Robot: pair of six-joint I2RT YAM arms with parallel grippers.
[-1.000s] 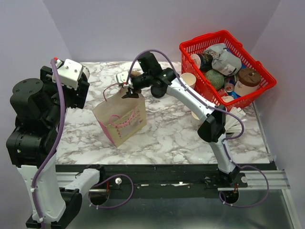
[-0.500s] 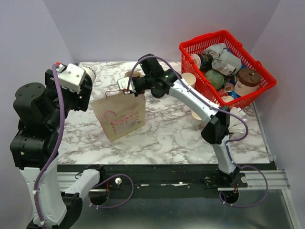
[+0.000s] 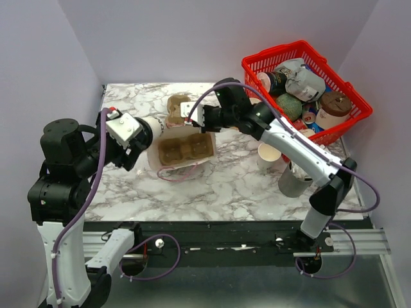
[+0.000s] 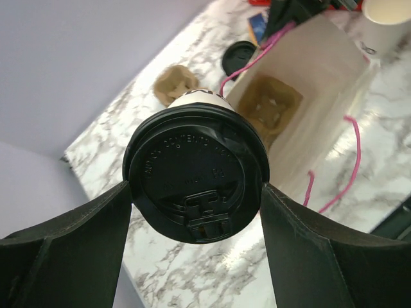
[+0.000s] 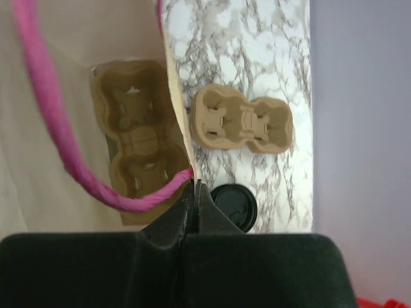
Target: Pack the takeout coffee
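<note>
The right gripper has pinched together on the rim of the paper bag, right beside the pink handle. It has pulled the bag upright, so the mouth gapes and the cup carrier below its fingers shows inside. Over that 1 second the left gripper has swung in. It is clamped on the takeout coffee, whose base points ahead toward the bag's mouth. The bag looks ready for loading.
</note>
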